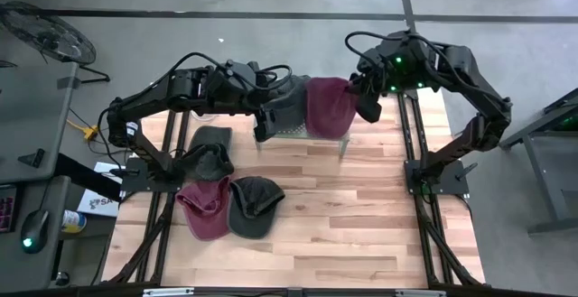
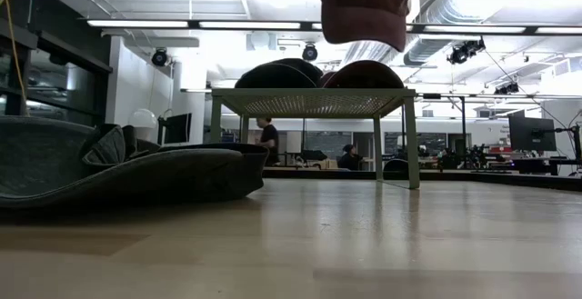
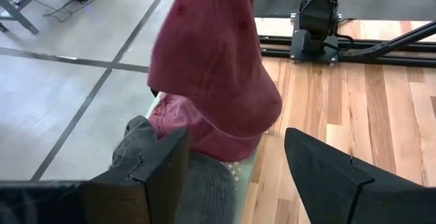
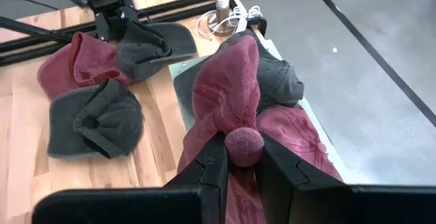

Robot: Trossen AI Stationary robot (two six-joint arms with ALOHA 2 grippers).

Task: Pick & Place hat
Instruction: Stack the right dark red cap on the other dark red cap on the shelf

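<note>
Pinched between the two dark fingers of the right gripper (image 4: 235,157) is a bunched fold of a maroon hat (image 4: 228,91); the fingers are closed tight on the cloth, and the hat is held up by that fold so that its crown hangs free. In the high view the same hat (image 1: 329,106) shows at upper centre of the frame, directly over a small mesh stand (image 1: 307,136) on the tabletop (image 1: 361,216). It is judged that the hat is kept raised there so that it can be lowered onto the stand, where a second maroon hat (image 3: 204,132) and a grey hat (image 3: 197,183) already lie. In the low view the carried hat (image 2: 364,8) hangs at the top centre, clear above the hats on the stand.

The left gripper (image 3: 235,169) is partly open and holds nothing; it is seen just beside the stand, left of centre in the high view (image 1: 264,127). It stands close to the drop point and could be brushed by the hanging cloth.

Lower left of centre in the high view, three more hats are left on the tabletop: a dark grey hat (image 1: 211,138), a third maroon hat (image 1: 206,207) and another grey one (image 1: 255,205). They lie well apart from the stand and are not in the way. The stand is already crowded, so little room is judged to remain.
</note>
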